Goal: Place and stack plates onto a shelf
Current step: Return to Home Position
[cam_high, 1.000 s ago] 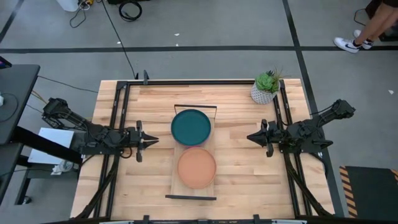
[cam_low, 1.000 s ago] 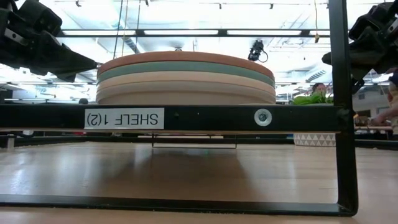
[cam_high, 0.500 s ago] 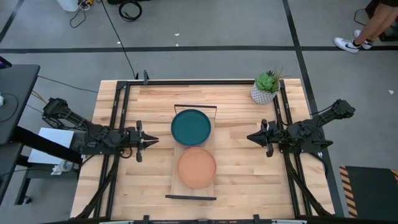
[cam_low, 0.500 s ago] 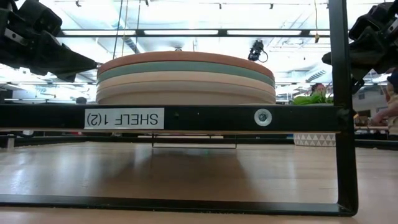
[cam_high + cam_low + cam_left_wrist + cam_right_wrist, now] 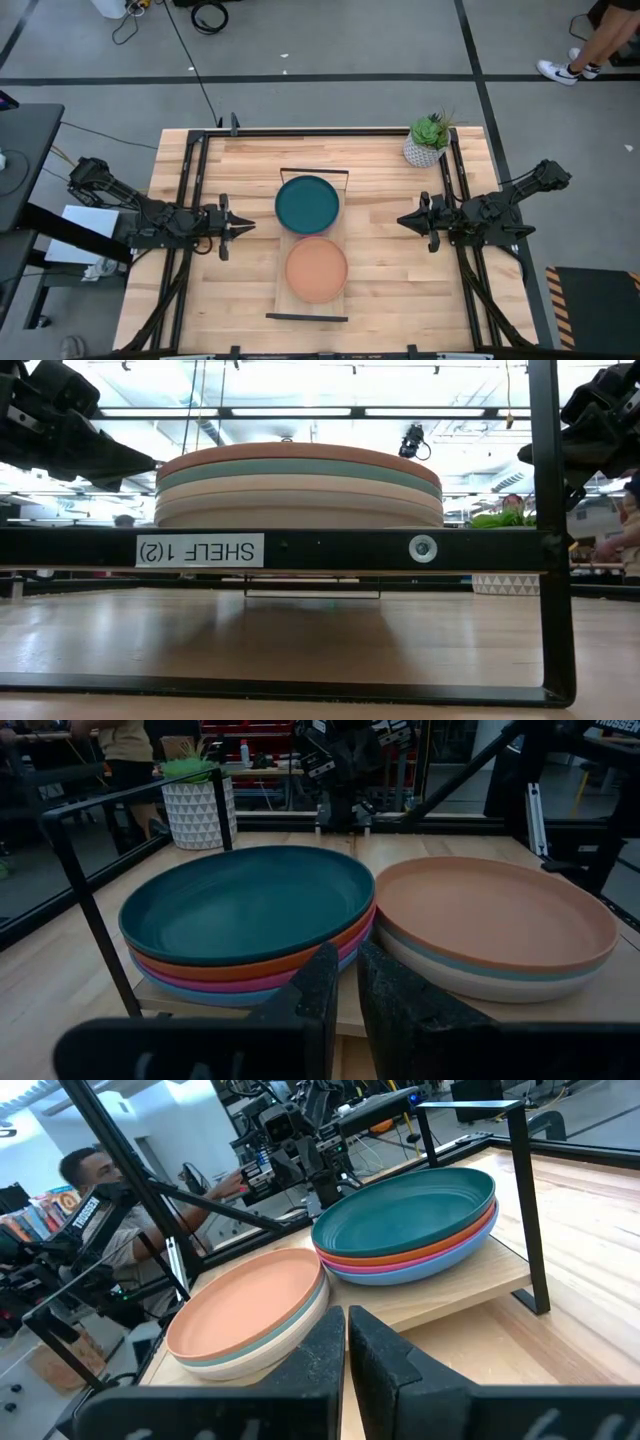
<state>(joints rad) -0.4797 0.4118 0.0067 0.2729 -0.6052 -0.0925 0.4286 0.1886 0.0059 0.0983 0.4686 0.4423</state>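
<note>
Two stacks of plates stand on the shelf (image 5: 281, 300), a long light-wood board with black wire rails at its short ends. The far stack has the dark teal plate (image 5: 307, 203) on top, over orange, magenta and light blue ones (image 5: 250, 982). The near stack has the terracotta plate (image 5: 316, 269) on top, over grey-green and cream ones (image 5: 298, 490). My left gripper (image 5: 246, 226) is shut and hovers left of the shelf. My right gripper (image 5: 403, 220) is shut and hovers right of it. Neither touches a plate.
A small potted green plant (image 5: 428, 139) stands at the table's far right corner. Black frame rails (image 5: 190, 190) run along the table's left, right and far edges. A person's legs (image 5: 590, 45) show on the floor beyond the table. Bare tabletop lies on both sides of the shelf.
</note>
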